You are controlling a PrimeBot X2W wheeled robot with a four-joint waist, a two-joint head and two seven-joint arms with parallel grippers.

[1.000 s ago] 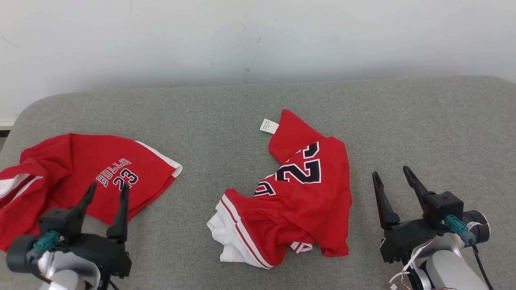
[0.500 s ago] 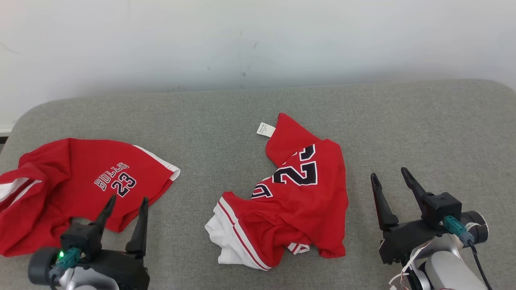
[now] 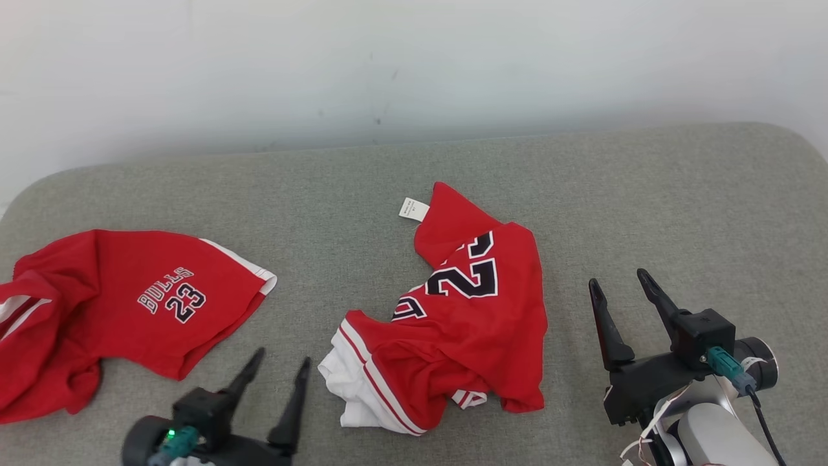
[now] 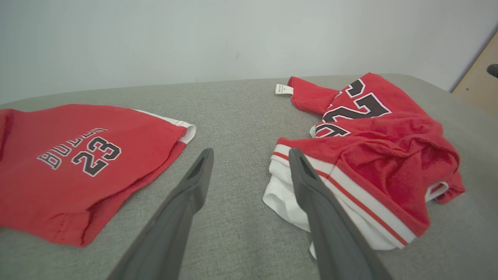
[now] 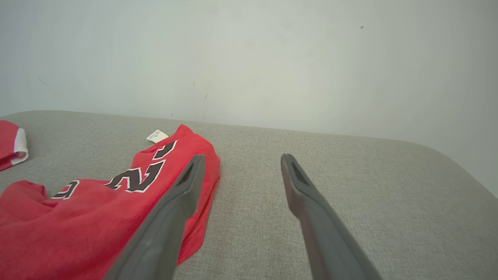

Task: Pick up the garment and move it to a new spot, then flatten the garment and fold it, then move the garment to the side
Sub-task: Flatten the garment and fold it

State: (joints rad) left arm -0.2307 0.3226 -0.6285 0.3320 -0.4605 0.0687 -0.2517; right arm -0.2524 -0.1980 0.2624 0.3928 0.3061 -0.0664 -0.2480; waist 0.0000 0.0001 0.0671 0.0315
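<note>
your garment [image 3: 466, 323] lies crumpled in the middle of the grey cushion [image 3: 647, 194], between the grippers. your left gripper [image 3: 281, 357] hangs just beside its white-striped hem, fingers spread wide, holding nothing. your right gripper [image 3: 616, 278] stands near its right edge, likewise spread and empty. the garment's long axis runs near to far, hem toward you, tag [image 3: 413, 209] end toward the wall.

Long dark fingers [image 3: 605, 330], teal connectors [image 3: 724, 367], pale forearm [image 3: 715, 440]
</note>
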